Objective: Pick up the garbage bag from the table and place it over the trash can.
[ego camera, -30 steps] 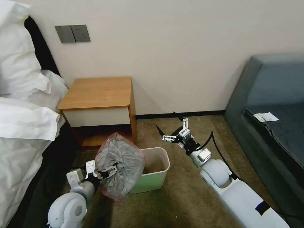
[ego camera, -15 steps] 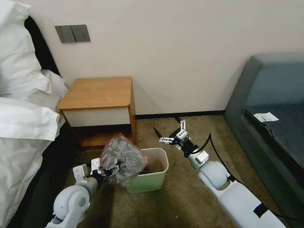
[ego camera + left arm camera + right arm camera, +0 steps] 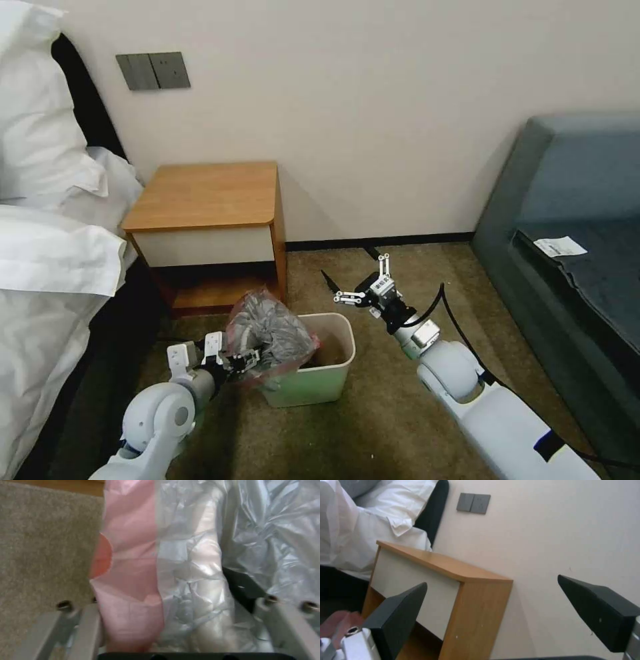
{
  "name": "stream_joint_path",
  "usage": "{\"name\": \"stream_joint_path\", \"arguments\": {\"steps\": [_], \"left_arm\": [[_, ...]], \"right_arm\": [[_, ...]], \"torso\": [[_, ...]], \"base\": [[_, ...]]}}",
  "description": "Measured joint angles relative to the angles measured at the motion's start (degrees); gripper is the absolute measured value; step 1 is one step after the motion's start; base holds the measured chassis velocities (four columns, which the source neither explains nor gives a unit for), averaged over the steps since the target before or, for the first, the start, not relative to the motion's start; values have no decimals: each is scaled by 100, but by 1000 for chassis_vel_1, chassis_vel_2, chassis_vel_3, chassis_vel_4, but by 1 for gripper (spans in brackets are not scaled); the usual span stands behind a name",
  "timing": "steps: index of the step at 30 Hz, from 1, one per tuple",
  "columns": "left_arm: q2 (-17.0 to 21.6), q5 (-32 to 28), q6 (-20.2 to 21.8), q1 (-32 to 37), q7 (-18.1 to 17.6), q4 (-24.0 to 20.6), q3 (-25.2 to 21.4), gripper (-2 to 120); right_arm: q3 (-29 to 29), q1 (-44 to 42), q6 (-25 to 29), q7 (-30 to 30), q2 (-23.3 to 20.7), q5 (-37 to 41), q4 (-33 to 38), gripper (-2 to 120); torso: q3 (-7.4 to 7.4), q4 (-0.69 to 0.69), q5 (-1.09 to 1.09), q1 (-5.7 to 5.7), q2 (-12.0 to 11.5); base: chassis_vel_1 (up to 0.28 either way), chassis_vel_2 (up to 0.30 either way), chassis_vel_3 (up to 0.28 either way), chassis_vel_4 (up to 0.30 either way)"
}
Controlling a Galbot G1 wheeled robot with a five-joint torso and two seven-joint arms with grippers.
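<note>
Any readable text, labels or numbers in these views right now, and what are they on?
No text can be read.
White paper slip on the grey sofa: faint print, too small to read.
Right gripper: small dark label on its body, too blurred to read.
Wall switch plate, garbage bag, trash can: no markings.

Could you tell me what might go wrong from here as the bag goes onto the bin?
The left end effector holds the garbage bag bunched at the near-left rim of the trash can, so the mouth may not spread over the rim. The thin plastic could slip or tear. The right end effector hangs open beyond the bin, gripping nothing, so the far edge may sag inside.
</note>
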Motion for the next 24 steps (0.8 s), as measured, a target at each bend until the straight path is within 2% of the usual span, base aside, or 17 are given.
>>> {"name": "stream_joint_path", "arguments": {"steps": [6,8,11,14,24], "left_arm": [[20,52,-29,-2,49,60,68,33],[20,66,-30,-1,52,63,78,30],[13,121,-31,1,65,74,111,15],[0,160,-32,3,80,95,127,9],[-80,247,-34,73,70,75,119,7]], "right_arm": [[20,-12,8,-1,-13,23,49,100],[23,-11,9,-1,-15,27,54,100],[28,-3,10,0,-17,36,66,100],[29,-3,14,1,-20,43,73,100],[30,14,18,10,-34,73,86,100]], "torso": [[-1,1,3,-1,1],[-1,0,3,-1,0],[-1,1,3,-1,2],[-2,1,4,-1,2],[-1,1,1,-1,2]], "base": [[0,0,0,0],[0,0,0,0],[0,0,0,0],[0,0,0,0],[0,0,0,0]]}}
